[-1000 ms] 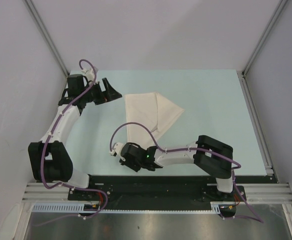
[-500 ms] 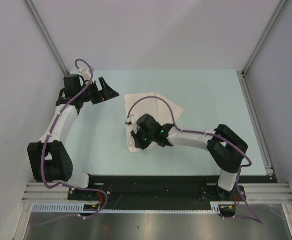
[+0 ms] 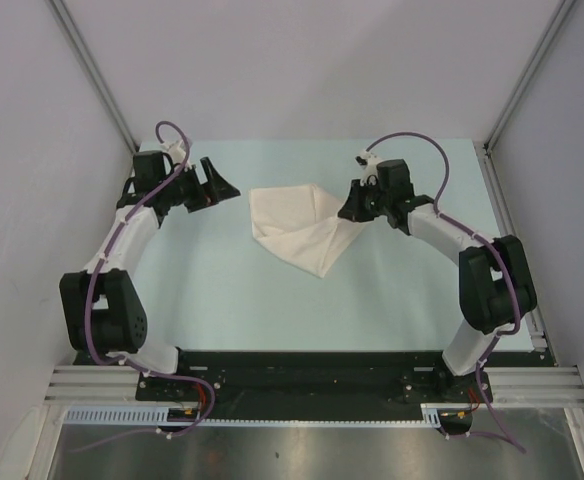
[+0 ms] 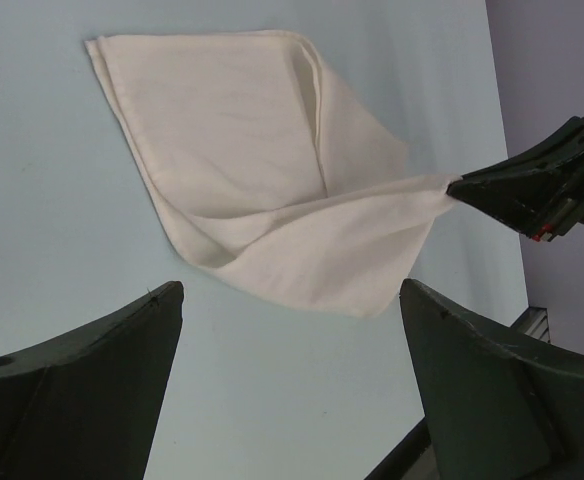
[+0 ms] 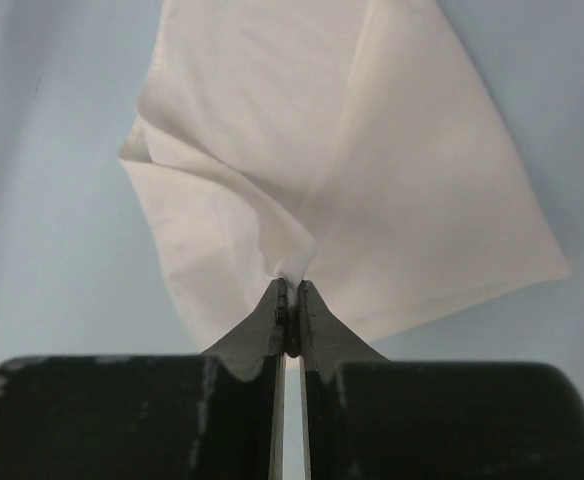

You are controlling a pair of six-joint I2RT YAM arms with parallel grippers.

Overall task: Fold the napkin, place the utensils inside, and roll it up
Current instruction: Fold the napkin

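Note:
The white napkin (image 3: 294, 226) lies loosely folded on the pale blue table, mid-back. One corner of it is drawn up and to the right. My right gripper (image 3: 349, 213) is shut on that corner, and the cloth fans out from its closed tips (image 5: 292, 290). The napkin (image 5: 372, 160) fills the upper part of the right wrist view. My left gripper (image 3: 222, 181) hovers left of the cloth, open and empty, jaws wide apart (image 4: 292, 288). In the left wrist view the napkin (image 4: 242, 170) hangs stretched toward the right gripper (image 4: 459, 188). The utensils are out of view.
Grey walls close in the table on the left, back and right. A metal rail (image 3: 513, 245) runs along the right edge. The black mounting strip (image 3: 312, 366) borders the near edge.
The right arm swung from the near edge over the napkin, shut on a corner and carried it back and right, dragging the cloth into a looser fold. The left arm barely moved.

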